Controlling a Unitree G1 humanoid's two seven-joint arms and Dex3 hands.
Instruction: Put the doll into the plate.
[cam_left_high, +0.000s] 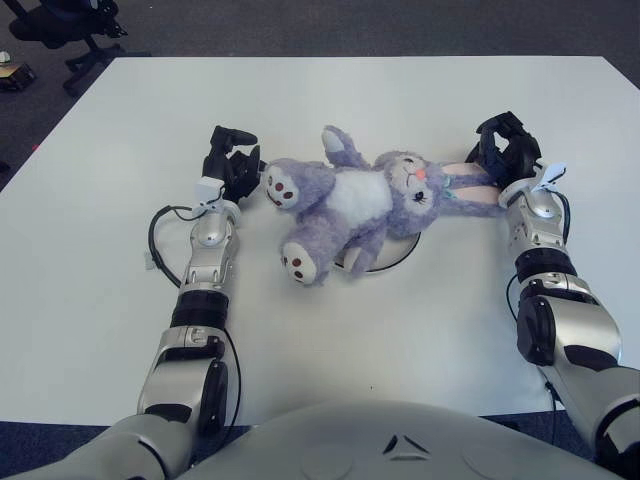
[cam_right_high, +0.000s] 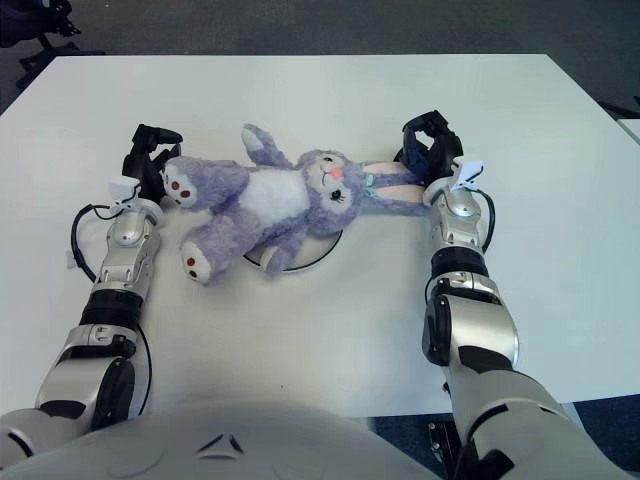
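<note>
Plush rabbit doll (cam_left_high: 355, 205) lies on its back across the white plate (cam_left_high: 392, 258) on the tabletop (cam_left_high: 420, 330), legs overhanging. Judged light, soft and compressible; torso or a limb offers best purchase. Left hand (cam_left_high: 230, 165) beside one foot; right hand (cam_left_high: 505, 150) at the ears. Fingers' state: cannot tell. No legible writing.

White table (cam_left_high: 420, 350); dark carpet (cam_left_high: 300, 25); black office chair (cam_left_high: 60, 25).
</note>
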